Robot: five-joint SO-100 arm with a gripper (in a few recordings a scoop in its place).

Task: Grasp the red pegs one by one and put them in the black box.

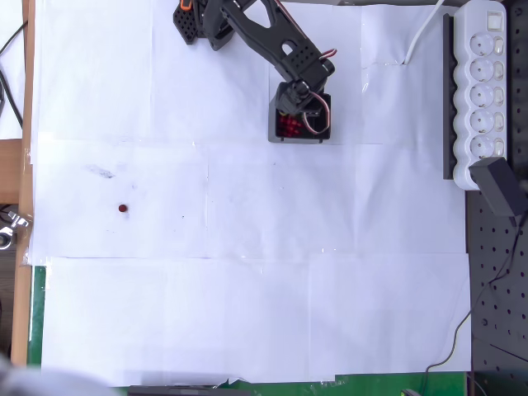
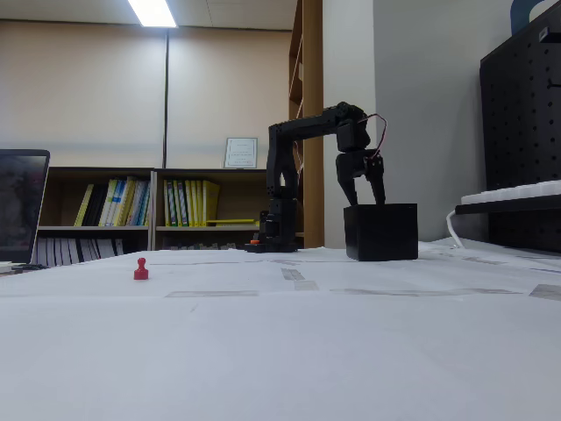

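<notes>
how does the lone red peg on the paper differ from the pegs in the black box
The lone red peg stands alone and upright on the white paper, far from the black box; the pegs in the box lie bunched together, partly hidden under the gripper. The lone peg shows whole; the boxed ones only partly. All are red.

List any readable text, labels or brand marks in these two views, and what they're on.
None can be read.
Framed sheet on the back wall: print too small.
Book spines on the shelf: blurred.
Power strip: no legible marking.
Black box, arm and tool: no lettering seen.
</notes>
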